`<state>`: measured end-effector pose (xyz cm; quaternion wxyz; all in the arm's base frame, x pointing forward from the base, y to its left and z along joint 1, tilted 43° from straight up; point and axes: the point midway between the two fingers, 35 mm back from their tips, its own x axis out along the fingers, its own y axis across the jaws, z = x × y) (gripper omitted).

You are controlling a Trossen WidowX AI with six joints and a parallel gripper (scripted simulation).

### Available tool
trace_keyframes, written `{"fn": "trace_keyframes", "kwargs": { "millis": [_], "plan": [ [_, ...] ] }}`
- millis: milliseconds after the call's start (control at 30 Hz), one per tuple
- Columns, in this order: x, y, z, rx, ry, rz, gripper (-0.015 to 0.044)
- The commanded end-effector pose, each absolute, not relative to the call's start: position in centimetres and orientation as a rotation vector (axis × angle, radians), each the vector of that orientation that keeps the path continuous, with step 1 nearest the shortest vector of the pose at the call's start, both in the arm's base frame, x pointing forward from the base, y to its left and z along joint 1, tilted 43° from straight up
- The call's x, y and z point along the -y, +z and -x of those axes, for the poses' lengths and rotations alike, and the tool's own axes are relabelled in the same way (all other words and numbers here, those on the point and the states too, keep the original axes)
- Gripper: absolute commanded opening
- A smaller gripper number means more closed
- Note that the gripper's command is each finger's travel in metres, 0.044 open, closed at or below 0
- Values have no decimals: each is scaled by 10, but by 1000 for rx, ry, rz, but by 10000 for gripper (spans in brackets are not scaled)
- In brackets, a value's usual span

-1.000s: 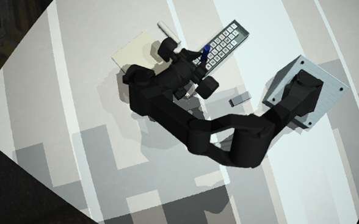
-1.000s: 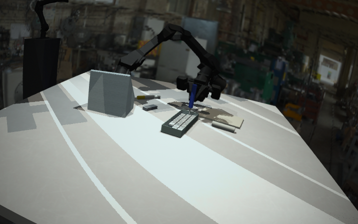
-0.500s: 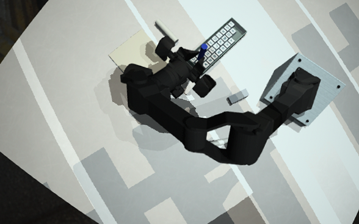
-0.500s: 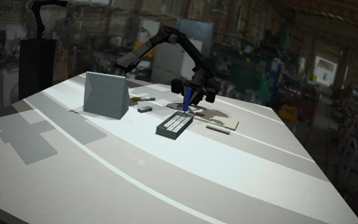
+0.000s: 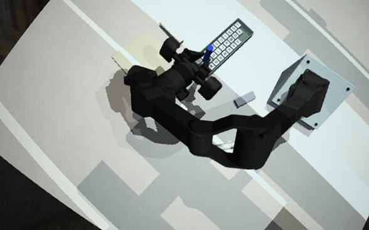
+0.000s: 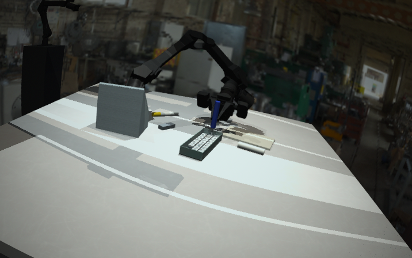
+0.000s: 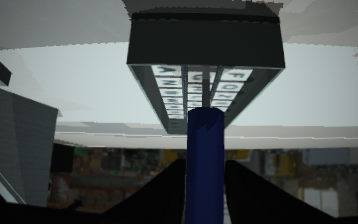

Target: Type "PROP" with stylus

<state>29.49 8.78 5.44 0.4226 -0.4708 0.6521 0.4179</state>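
The keyboard [image 5: 247, 33] [image 6: 191, 154] [image 7: 205, 42] is a dark green, open-topped tray with rows of white letter keys. My gripper [image 5: 203, 61] [image 6: 216, 110] [image 7: 205, 168] is shut on the blue stylus [image 5: 208, 53] [image 6: 215, 117] [image 7: 205, 145], above the keyboard's end nearest the gripper. The stylus stands close to upright in the exterior view. Its thin grey tip shows over the middle row in the wrist view, between the A and F rows. The key right under the tip is hidden, and I cannot tell whether the tip touches one.
A white cylinder [image 5: 171, 32] [image 6: 251, 147] and a cream pad [image 5: 142, 39] [image 6: 267, 143] lie beside the keyboard. A small grey block [image 5: 244, 99] [image 6: 166, 125] lies on the other side. A yellow and grey marker [image 6: 156, 114] lies behind. The metal base block [image 5: 330, 104] [image 6: 119, 109] [image 7: 27, 135] stands beyond.
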Motion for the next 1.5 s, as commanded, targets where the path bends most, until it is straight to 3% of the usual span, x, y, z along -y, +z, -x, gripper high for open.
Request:
{"fn": "trace_keyframes", "kwargs": {
  "millis": [0,467,900,1467],
  "plan": [
    [-81,63,-295,-1632,1049,1175,81],
    [-66,78,-293,-1633,1049,1166,84],
    [-16,46,-291,-1863,1047,905,0],
    [25,20,-281,-2025,1056,651,0]
  ]
}}
